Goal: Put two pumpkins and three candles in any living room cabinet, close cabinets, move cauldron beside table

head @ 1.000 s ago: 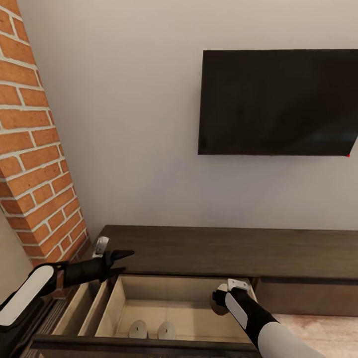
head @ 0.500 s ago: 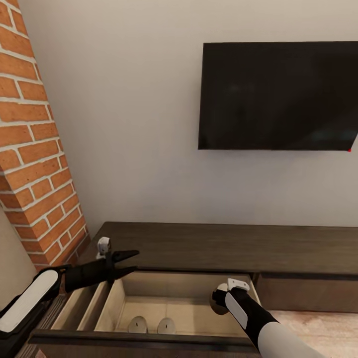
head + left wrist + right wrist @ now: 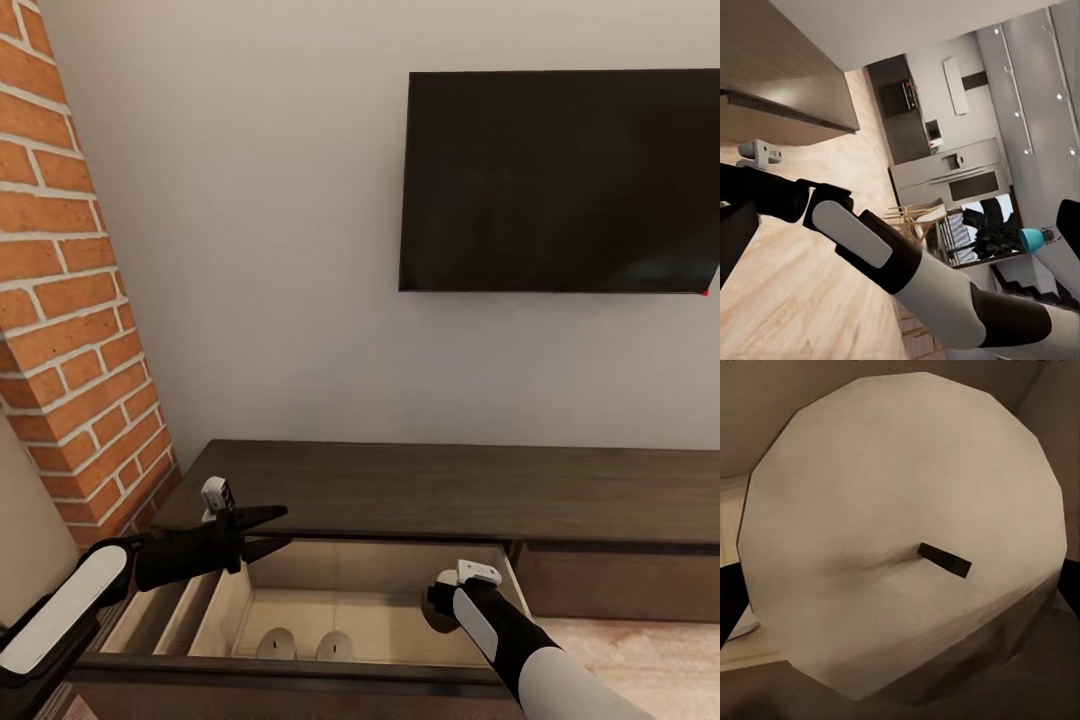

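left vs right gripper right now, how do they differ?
The left gripper hangs above the open drawer's back left corner, fingers level and spread, holding nothing. The right gripper points down into the drawer at its right end, shut on a candle, whose pale top and dark wick face the right wrist camera. Two other candles lie on the drawer floor. Both grippers are over the same drawer.

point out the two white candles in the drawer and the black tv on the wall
left white round candle (image 3: 275, 645), head view, its top
right white round candle (image 3: 335, 646), head view, its top
black flat tv (image 3: 560, 180), head view, screen middle
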